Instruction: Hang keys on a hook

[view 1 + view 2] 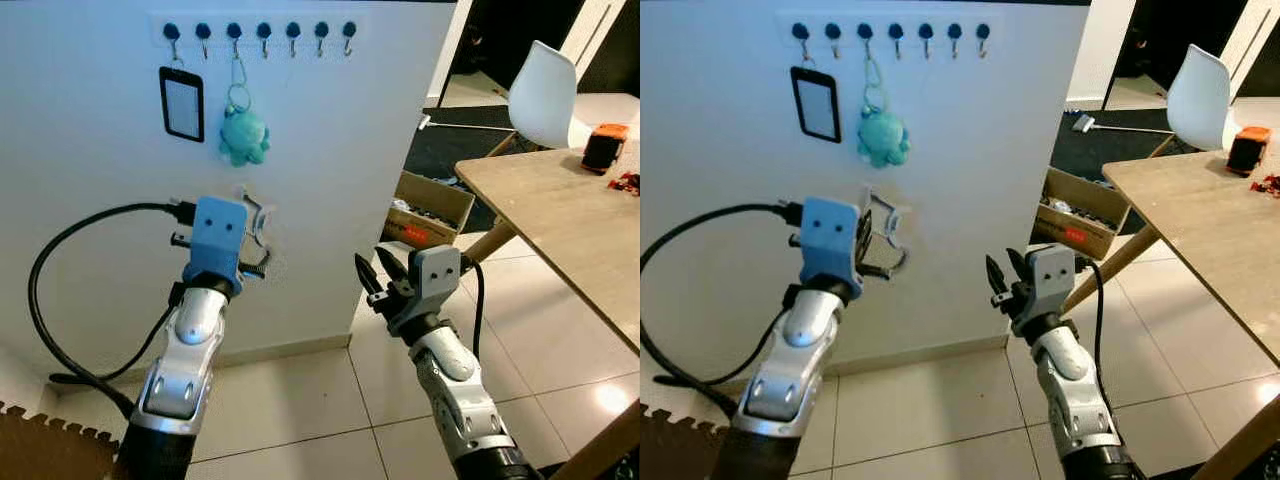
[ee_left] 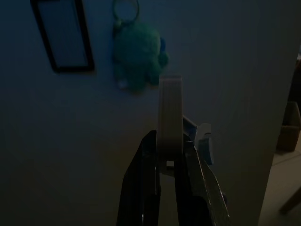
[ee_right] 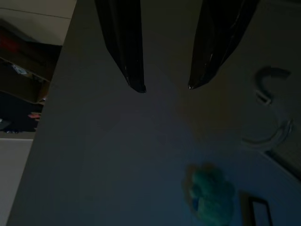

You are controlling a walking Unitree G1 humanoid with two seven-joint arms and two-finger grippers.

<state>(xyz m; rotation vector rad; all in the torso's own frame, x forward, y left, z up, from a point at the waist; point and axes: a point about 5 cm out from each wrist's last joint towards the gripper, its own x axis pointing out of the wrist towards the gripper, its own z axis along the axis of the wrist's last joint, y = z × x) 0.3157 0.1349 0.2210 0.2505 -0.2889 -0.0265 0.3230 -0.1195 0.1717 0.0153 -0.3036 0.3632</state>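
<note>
Facing a white wall, the robot has both arms raised before a row of seven blue-capped hooks. The left gripper sits below the rack, close to the wall, its fingers closed on a pale loop with a small pale tag beside it, apparently the key set; no individual keys can be made out. That set is therefore in the gripper, well under the hooks and not on any of them. Above it, a teal octopus plush keychain hangs by a ring from the third hook from the left, and a black-framed card holder hangs from the leftmost hook. The right gripper is held lower and to the right, clear of the wall, fingers spread apart with nothing between them. At the right stands a wooden table carrying an orange and black object, with a white chair behind it and an open cardboard box on the tiled floor.
</note>
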